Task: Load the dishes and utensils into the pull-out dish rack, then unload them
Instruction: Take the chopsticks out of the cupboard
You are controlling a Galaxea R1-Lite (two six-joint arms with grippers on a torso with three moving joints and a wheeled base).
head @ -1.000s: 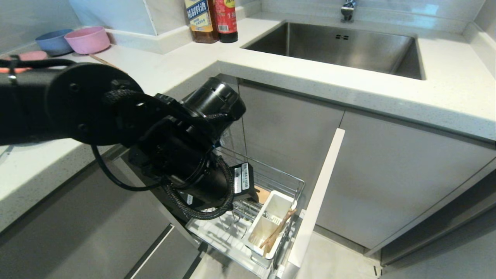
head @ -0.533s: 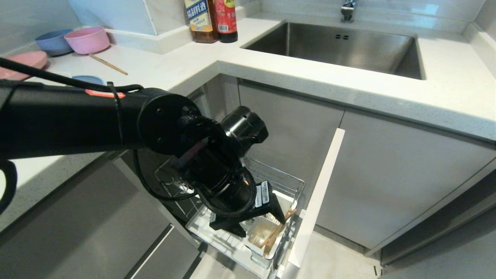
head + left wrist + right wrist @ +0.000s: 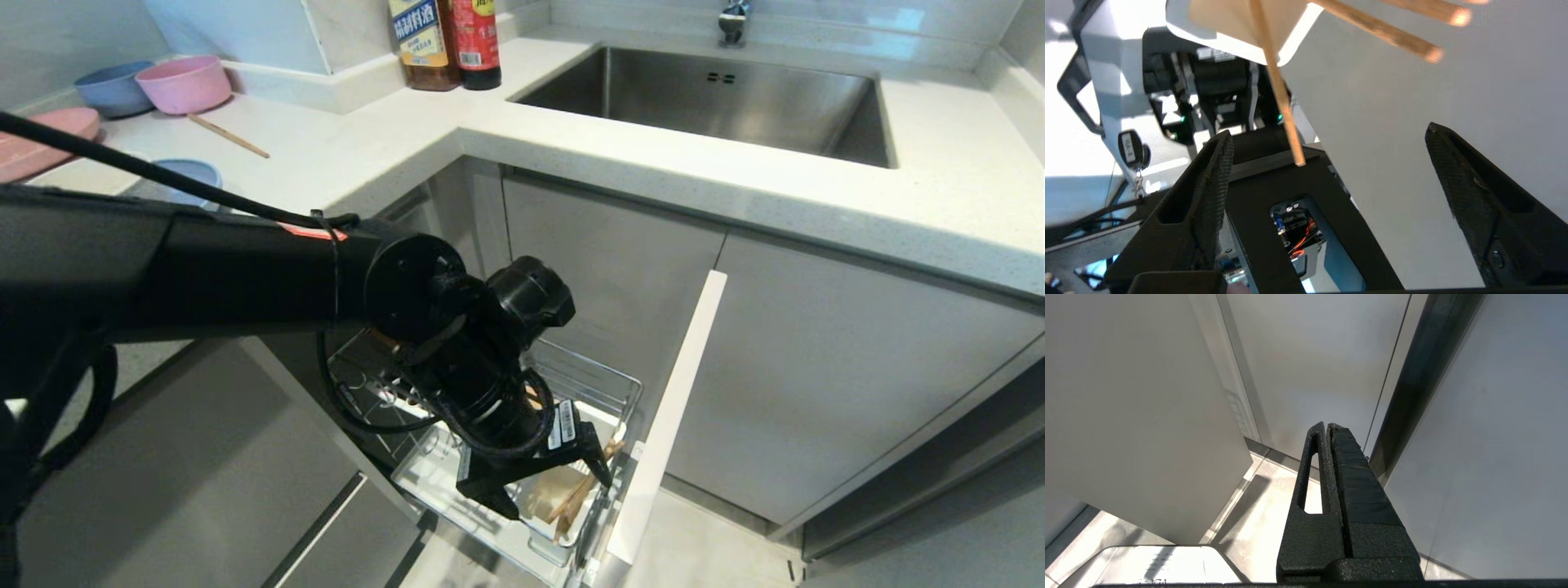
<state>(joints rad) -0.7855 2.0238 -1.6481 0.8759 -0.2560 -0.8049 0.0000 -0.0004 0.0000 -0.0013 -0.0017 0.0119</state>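
1. Landmark: the white plastic utensil cup [image 3: 549, 505] stands at the front end of the pull-out dish rack [image 3: 600, 384], just beside the narrow cabinet front [image 3: 671, 416].
2. Task item: the chopsticks [image 3: 581, 490] stand tilted in the utensil cup, with their upper ends leaning toward the cabinet front. In the left wrist view, the chopsticks [image 3: 1278, 81] rise out of the cup rim [image 3: 1180, 24].
3. Left gripper [image 3: 535, 482]: positioned directly above the utensil cup, pointing down. Its fingers [image 3: 1208, 192] are spread wide and grasp nothing; one chopstick tip lies between them without contact.
4. Right gripper [image 3: 1333, 473]: clenched flat with nothing between the fingers, parked low beside the cabinet panels, away from the utensil cup.
5. Hazard: if the fingers close while off-centre, only one stick is likely to be caught. Cause: the sticks splay apart above the cup.
6. Hazard: a lowered finger may strike the cup rim or rack wire. Cause: wide finger spread over a narrow cup.
7. Hazard: a tilted lift may drag the sticks against the cabinet front and drop them to the floor.
8. The pale blue plate [image 3: 192, 173] lies on the countertop, well apart from the utensil cup.
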